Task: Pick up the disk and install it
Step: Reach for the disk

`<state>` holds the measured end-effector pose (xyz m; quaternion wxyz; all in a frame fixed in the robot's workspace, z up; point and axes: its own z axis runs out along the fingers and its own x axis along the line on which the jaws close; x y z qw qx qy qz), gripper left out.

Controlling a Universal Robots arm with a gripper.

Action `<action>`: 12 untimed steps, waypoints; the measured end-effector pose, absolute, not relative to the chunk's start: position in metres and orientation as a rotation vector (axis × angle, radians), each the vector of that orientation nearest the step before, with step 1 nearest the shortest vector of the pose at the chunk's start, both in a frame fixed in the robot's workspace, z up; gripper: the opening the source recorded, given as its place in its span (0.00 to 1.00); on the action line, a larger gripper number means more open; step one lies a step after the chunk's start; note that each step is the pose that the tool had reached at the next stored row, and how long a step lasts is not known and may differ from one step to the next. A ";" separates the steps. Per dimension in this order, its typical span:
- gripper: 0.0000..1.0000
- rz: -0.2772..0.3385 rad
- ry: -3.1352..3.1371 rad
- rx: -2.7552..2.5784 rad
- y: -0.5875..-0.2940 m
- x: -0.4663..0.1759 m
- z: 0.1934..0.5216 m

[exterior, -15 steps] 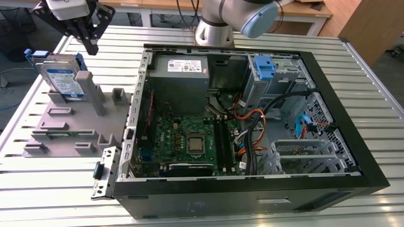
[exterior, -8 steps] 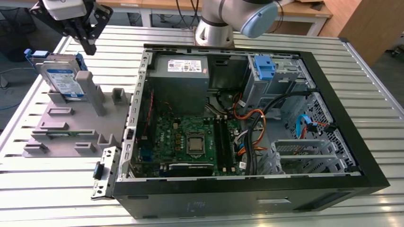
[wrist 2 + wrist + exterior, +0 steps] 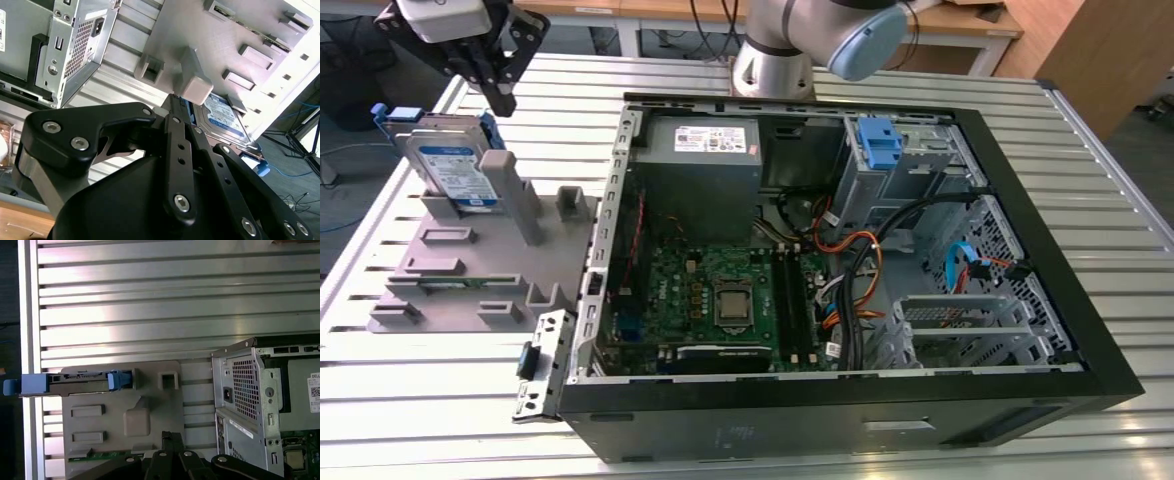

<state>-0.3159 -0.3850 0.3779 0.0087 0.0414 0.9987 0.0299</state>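
Note:
The disk (image 3: 455,165) stands upright on its edge in a slot of the grey holder block (image 3: 460,265) at the exterior view's left, its white label with a blue band facing forward and a blue carrier around it. It appears edge-on in the first wrist view (image 3: 80,381) and label-up in the second wrist view (image 3: 220,117). My gripper (image 3: 502,98) hangs just above the disk's upper corner, clear of it. Its black fingers (image 3: 171,436) meet at one tip with nothing between them, shut.
An open computer case (image 3: 1067,290) lies on the slatted metal table (image 3: 1121,210) at the exterior view's right, with a grey power supply (image 3: 700,150), a blue latch piece (image 3: 878,143), a motherboard and loose cables inside. Upright grey posts (image 3: 520,200) rise from the holder block.

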 end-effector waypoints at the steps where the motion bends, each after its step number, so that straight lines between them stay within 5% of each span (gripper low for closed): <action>1: 0.11 0.093 3.120 0.129 -0.385 -0.317 0.378; 12: 0.11 0.093 3.120 0.129 -0.385 -0.329 0.377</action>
